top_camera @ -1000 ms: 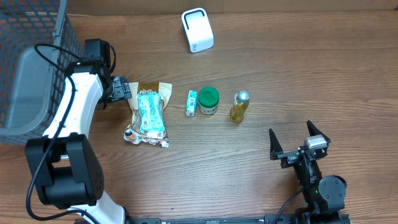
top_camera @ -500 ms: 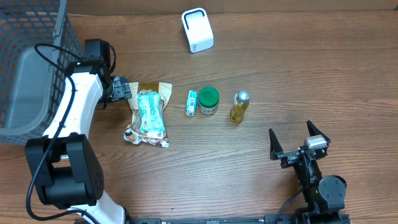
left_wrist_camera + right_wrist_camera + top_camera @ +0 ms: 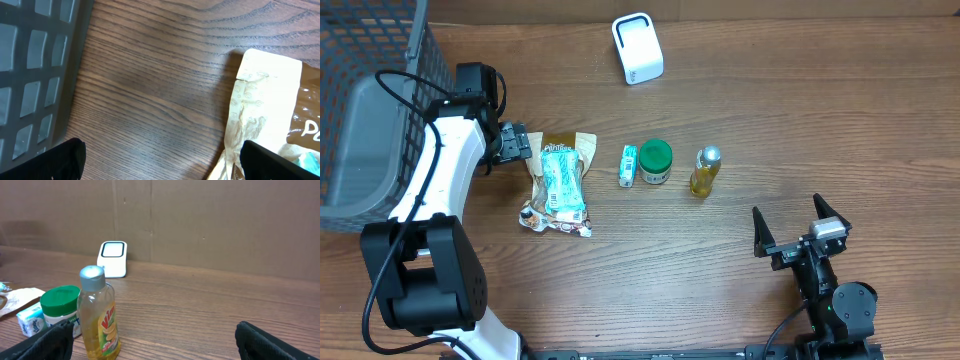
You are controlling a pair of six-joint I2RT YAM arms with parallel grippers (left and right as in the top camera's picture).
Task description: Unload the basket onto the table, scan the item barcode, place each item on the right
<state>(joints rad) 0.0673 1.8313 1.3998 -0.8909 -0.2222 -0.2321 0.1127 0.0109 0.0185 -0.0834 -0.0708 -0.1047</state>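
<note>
Several items lie in a row mid-table: a crinkled snack bag (image 3: pixel 558 185), a small teal box (image 3: pixel 628 165), a green-lidded jar (image 3: pixel 656 161) and a yellow bottle (image 3: pixel 704 171). A white scanner (image 3: pixel 637 48) stands at the far edge. My left gripper (image 3: pixel 517 144) is open, low beside the bag's top-left corner. In the left wrist view the bag (image 3: pixel 265 100) lies beneath the right finger, with bare wood between the jaws (image 3: pixel 162 162). My right gripper (image 3: pixel 790 222) stands open and empty near the front right. Its wrist view shows the bottle (image 3: pixel 99 312), jar (image 3: pixel 61 305) and scanner (image 3: pixel 113 259) ahead.
A grey mesh basket (image 3: pixel 360 100) fills the far left corner, and its wall (image 3: pixel 35 65) is close to my left gripper. A cardboard wall (image 3: pixel 210 225) backs the table behind the scanner. Bare wood lies between the bottle and my right gripper.
</note>
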